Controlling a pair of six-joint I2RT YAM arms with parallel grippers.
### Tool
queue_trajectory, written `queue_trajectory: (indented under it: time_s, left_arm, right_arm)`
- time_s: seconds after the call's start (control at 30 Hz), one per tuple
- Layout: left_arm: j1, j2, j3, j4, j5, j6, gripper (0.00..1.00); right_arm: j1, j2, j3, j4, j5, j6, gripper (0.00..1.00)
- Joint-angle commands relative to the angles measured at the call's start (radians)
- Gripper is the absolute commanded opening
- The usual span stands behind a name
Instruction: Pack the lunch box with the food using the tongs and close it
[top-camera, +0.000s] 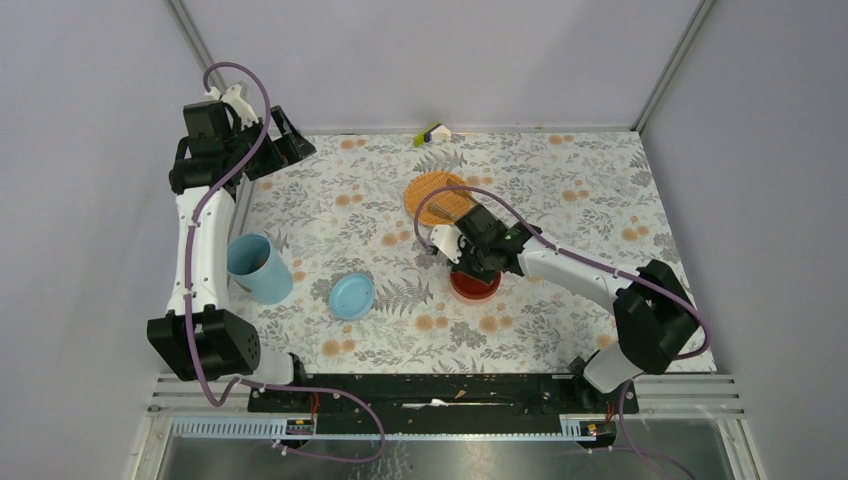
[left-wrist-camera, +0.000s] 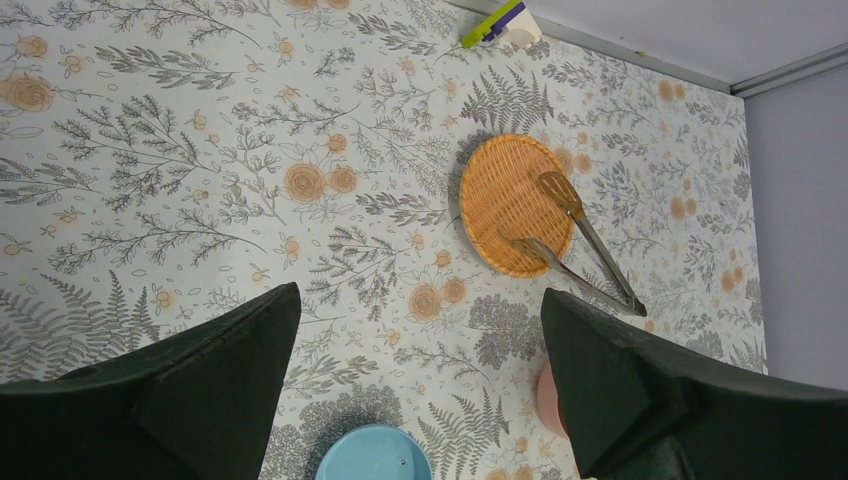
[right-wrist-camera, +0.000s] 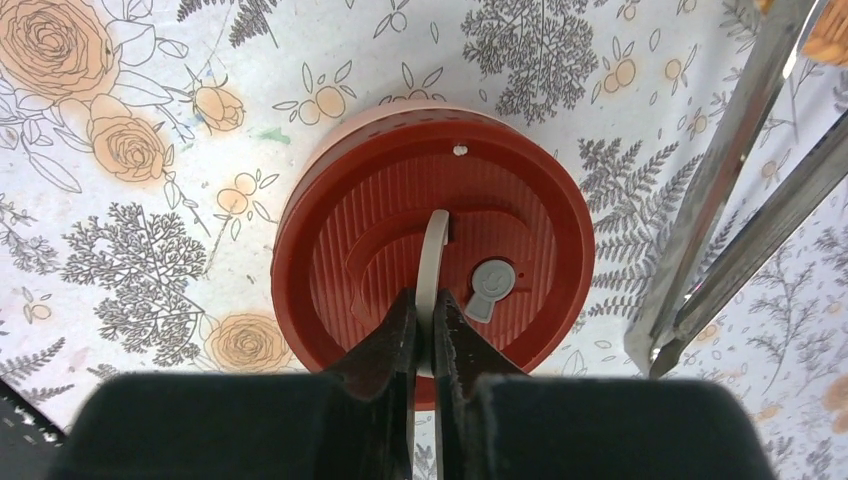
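A light blue tub (top-camera: 262, 268) stands at the left by my left arm, and its round blue lid (top-camera: 351, 295) (left-wrist-camera: 375, 458) lies flat to the right of it. At mid-table a red ribbed lid (right-wrist-camera: 350, 230) (top-camera: 478, 288) covers the pinkish lunch box (left-wrist-camera: 545, 400). My right gripper (right-wrist-camera: 425, 300) (top-camera: 470, 262) is shut on that lid's thin white handle (right-wrist-camera: 432, 245). The silver tongs (left-wrist-camera: 585, 245) (right-wrist-camera: 740, 190) lie with their tips on the orange woven plate (left-wrist-camera: 505, 200) (top-camera: 432, 190). My left gripper (left-wrist-camera: 418, 295) (top-camera: 285, 140) hangs high at the far left, open and empty. No food is in view.
A small green, purple and white object (top-camera: 432, 133) (left-wrist-camera: 500, 22) lies at the table's far edge. The tongs' joined end lies just right of the red lid. Grey walls close in the floral-cloth table on three sides.
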Motion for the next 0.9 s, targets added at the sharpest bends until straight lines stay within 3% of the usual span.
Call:
queue_trajectory:
  time_s: [0.0,0.27,0.5,0.73,0.87]
  left_arm:
    - [-0.001,-0.014,0.010,0.055,-0.016,0.002,0.99]
    - [-0.001,-0.008,0.009,0.057,-0.007,-0.002,0.99]
    - [-0.001,-0.005,0.007,0.059,-0.007,-0.004,0.99]
    - [-0.001,-0.001,0.010,0.059,-0.004,-0.004,0.99]
    - [-0.001,0.000,0.010,0.058,0.013,0.010,0.99]
  right_arm:
    - [-0.025,0.050,-0.017,-0.224,-0.116,0.080,0.10]
    - [-0.060,0.031,0.027,-0.241,-0.101,0.080,0.28]
    - [-0.072,0.034,0.062,-0.266,-0.120,0.076,0.32]
    - [-0.071,-0.009,0.083,-0.302,-0.226,0.048,0.55]
    - [-0.071,-0.043,0.092,-0.304,-0.274,0.043,0.61]
